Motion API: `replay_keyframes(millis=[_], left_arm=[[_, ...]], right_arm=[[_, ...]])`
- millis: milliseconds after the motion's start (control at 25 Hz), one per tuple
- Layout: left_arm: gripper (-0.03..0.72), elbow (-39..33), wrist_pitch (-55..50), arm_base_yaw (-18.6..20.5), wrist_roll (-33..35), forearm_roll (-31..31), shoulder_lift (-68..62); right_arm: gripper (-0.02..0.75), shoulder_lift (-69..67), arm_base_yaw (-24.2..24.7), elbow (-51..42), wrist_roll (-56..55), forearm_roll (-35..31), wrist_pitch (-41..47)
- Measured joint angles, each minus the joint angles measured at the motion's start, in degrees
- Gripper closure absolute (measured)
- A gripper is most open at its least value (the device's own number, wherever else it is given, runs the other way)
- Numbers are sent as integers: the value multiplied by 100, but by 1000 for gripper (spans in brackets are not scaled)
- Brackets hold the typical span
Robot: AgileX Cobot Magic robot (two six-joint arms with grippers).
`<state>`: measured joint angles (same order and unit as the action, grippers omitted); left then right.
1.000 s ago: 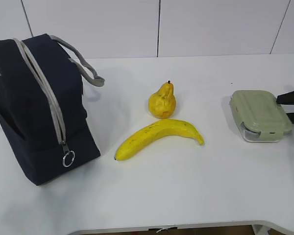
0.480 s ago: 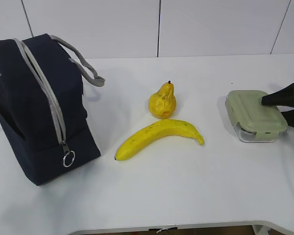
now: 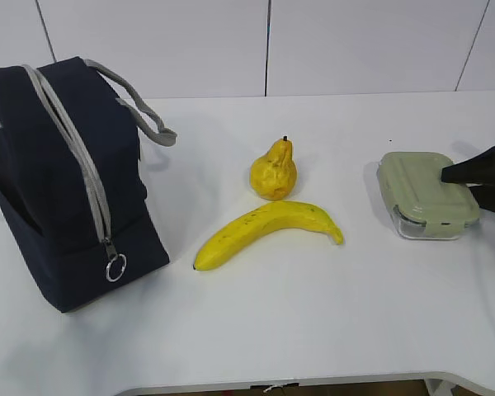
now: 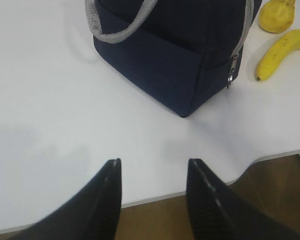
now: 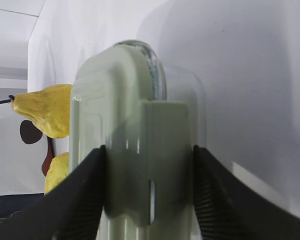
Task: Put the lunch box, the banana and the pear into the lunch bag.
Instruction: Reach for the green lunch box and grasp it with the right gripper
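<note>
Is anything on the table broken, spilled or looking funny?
Nothing looks broken or spilled. The lunch bag is zipped shut, though, so nothing can go in yet. The right gripper has its fingers against both sides of the lunch box.

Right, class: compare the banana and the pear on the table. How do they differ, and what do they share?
The banana is long and curved with smooth skin; the pear is short, rounded and lumpy. The banana lies flat; the pear stands upright, stem up. The banana lies nearer the table's front edge, the pear behind it. Both are yellow and untouched by either gripper.
</note>
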<state>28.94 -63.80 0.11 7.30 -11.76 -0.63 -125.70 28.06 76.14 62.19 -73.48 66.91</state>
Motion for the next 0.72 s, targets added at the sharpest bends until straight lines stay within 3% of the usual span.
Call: replay_keyframes(millis=[720], left_arm=[[383,0,0,0,0,0,0]], right_arm=[[354,0,0,0,-91,76,10]])
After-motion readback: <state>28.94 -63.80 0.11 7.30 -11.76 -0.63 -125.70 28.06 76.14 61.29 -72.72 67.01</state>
